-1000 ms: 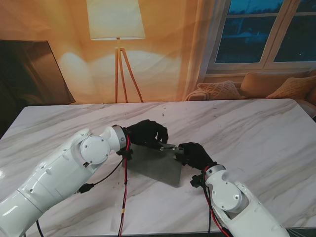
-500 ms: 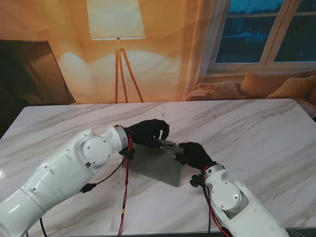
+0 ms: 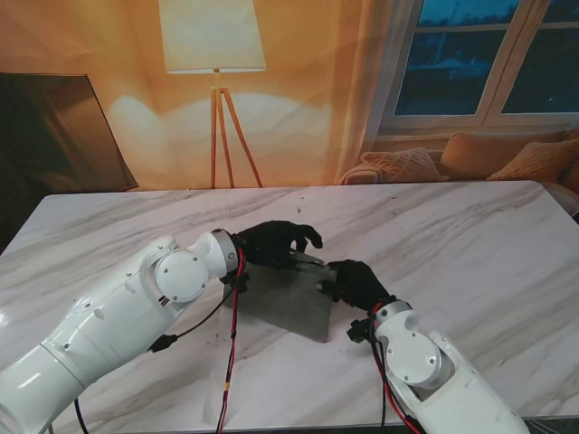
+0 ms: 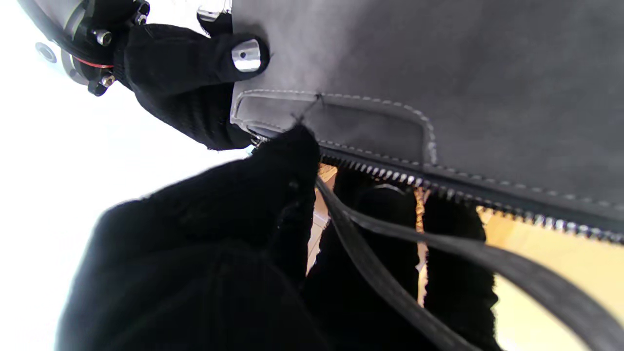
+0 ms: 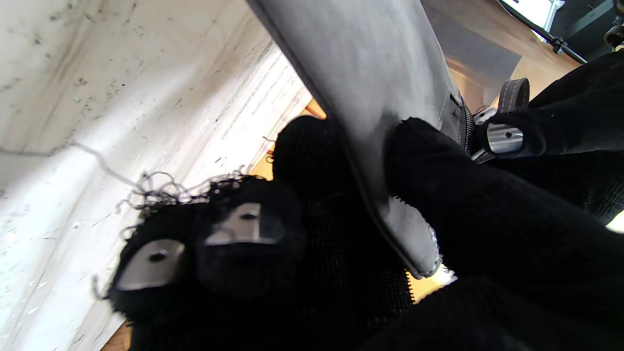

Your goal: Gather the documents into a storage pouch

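Fingers of the left hand (image 3: 279, 244) have closed slightly at the grey pouch (image 3: 288, 298), which lies on the marble table (image 3: 470, 235), contents unseen; the right hand (image 3: 355, 282) clamps its corner, thumb (image 5: 438, 195) on top.

Grey pouch (image 3: 288, 298) with pale stitching and silver zip teeth (image 4: 390, 173). Both hands in black knit gloves: left hand (image 3: 276, 244), right hand (image 3: 355, 282). White arms, red and black cables (image 3: 230, 348). White table (image 3: 470, 235), grey marble veins.
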Robot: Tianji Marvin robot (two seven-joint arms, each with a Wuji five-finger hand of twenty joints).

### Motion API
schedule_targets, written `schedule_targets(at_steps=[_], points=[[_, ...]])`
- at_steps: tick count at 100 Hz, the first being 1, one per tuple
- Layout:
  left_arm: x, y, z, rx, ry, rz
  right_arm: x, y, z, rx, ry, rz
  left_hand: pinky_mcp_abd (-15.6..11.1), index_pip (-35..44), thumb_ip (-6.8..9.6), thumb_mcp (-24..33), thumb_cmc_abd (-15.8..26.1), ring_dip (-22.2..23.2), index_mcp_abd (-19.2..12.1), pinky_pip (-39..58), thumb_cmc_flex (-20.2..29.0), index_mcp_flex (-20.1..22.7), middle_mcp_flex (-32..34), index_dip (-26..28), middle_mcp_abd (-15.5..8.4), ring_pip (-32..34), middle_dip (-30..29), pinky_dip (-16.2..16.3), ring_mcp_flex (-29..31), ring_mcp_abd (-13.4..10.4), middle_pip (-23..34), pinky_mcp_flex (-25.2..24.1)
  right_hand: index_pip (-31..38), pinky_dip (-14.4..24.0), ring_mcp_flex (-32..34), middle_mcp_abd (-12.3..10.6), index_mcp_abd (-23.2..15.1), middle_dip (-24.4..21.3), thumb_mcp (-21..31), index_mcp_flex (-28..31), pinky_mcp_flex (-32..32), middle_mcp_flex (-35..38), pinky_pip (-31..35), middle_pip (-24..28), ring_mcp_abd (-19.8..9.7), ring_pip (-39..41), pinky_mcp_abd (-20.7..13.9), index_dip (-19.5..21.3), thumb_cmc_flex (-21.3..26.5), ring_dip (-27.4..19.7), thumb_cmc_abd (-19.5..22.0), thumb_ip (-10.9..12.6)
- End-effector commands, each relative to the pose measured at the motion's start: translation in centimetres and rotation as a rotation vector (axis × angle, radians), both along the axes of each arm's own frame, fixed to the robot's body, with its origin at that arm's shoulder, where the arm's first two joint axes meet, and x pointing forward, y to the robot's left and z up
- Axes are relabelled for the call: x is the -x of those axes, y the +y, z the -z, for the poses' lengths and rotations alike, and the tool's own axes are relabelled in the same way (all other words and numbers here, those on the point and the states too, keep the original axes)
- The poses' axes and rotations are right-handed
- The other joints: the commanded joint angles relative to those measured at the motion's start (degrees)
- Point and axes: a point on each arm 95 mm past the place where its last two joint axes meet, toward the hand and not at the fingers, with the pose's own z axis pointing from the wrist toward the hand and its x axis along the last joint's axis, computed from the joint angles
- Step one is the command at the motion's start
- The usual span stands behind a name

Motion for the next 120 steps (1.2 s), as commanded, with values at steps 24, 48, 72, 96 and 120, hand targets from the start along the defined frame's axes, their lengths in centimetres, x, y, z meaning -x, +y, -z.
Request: schedule_targets(at_steps=[24, 48, 72, 96, 120], points=[[-0.2, -0.2, -0.7, -0.009, -0.018, 0.007, 0.1, 0.3, 0.0, 0.003, 0.013, -0.012, 2.75, 10.51, -1.35, -17.53, 10.44, 3.76, -3.38, 2.76, 2.60, 21.93, 9.59, -7.35, 0.07, 10.12, 14.72, 7.62, 5.25, -0.51, 12.67, -0.35, 1.07, -0.66, 1.06, 4.41, -2.76, 0.02, 1.10, 0.70, 0.41, 1.30, 6.86, 1.52, -3.76, 0.09, -2.13, -0.68, 2.45, -0.44, 1.36, 1.51], [0.0, 0.1, -1.0, -0.017, -0.068, 0.021, 0.1, 0.3, 0.0, 0.006, 0.016, -0.006, 3.44, 17.74, -1.16, -28.98, 18.35, 3.00, -4.78, 5.28, 5.35, 21.31, 13.51, -5.67, -1.90, 14.74, 9.89, 11.49, 10.40, 0.11, 20.69, 2.63, 0.06, -0.48, 1.05, 3.65, -4.00, -0.24, 0.32, -0.41, -0.92, 0.50, 6.33, 1.12, -3.58, -0.85, -2.74, -2.38, 0.95, -0.94, 2.27, 1.37], [0.1, 0.2, -1.4, -0.024, -0.057, 0.030, 0.2, 0.2, 0.1, 0.008, 0.027, 0.004, 5.43, 18.67, 0.53, -35.06, 20.16, -4.96, -3.05, 14.87, 9.39, 20.23, 23.70, -2.45, -2.71, 24.45, 8.12, 9.43, 23.23, -2.70, 30.24, 15.81, 0.06, -0.19, 0.69, 3.91, -3.66, -0.55, 0.24, -1.15, -1.93, -1.26, 6.12, 0.40, -3.32, -1.52, -2.75, -3.04, 0.74, -1.37, 2.89, 1.30], [0.3, 0.4, -2.2, -0.024, -0.071, 0.055, 0.3, 0.0, 0.0, 0.002, 0.037, 0.010, 5.45, 17.99, -0.02, -25.73, 14.54, -10.11, -0.75, 22.42, 3.90, 23.11, 30.93, -6.53, -4.04, 27.34, 5.85, -2.23, 29.25, -4.15, 33.61, 24.52, -1.98, 1.27, -4.83, 3.12, -4.62, -2.96, 2.59, -7.38, -7.48, -9.31, 3.18, -4.84, -2.13, -3.71, -2.51, -3.53, -7.43, -1.54, -1.06, 0.22], [0.4, 0.2, -2.0, -0.012, -0.063, 0.058, 0.2, -0.1, -0.8, -0.006, -0.006, -0.009, 4.55, 18.86, 0.49, -23.79, 13.27, -10.45, 0.33, 22.28, 4.31, 22.16, 30.41, -6.61, -3.58, 27.11, 5.68, -2.90, 29.24, -3.71, 33.48, 24.00, -6.41, 2.52, -5.89, 2.33, -4.14, -2.73, 2.96, -5.98, -8.26, -9.29, 2.21, -4.59, -2.32, -4.51, -2.48, -0.77, -14.06, -0.99, -1.96, 0.21]])
